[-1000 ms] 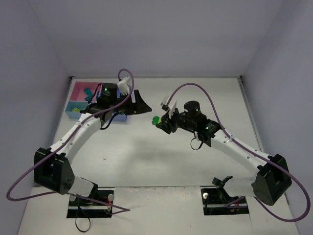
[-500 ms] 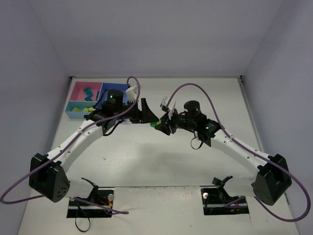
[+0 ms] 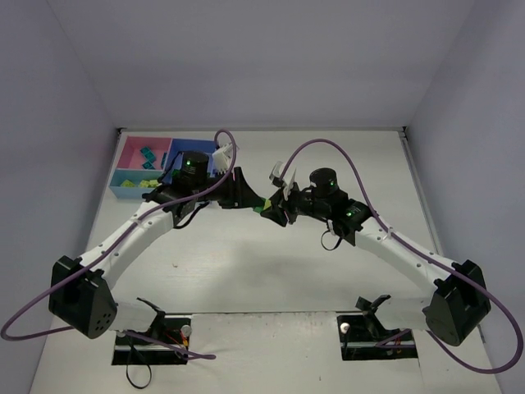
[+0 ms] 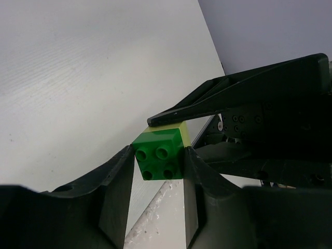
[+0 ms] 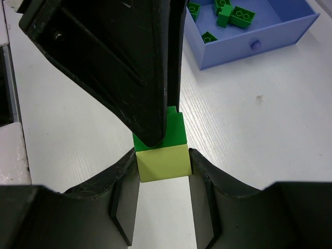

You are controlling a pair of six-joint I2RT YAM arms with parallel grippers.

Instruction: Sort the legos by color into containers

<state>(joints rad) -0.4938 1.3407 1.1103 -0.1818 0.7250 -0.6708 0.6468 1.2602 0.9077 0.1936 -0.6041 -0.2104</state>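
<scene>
walls (image 3: 246,57): plain pale lilac-grey | table (image 3: 246,271): white, faint wood grain | light: even, perhaps overhead

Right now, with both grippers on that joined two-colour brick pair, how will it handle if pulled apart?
Probably stiff: the dark green brick and yellow-green brick keep crisp square edges while clamped by the left gripper and right gripper. Their smooth flat sides might slip. The stud joint will likely let go suddenly.
</scene>
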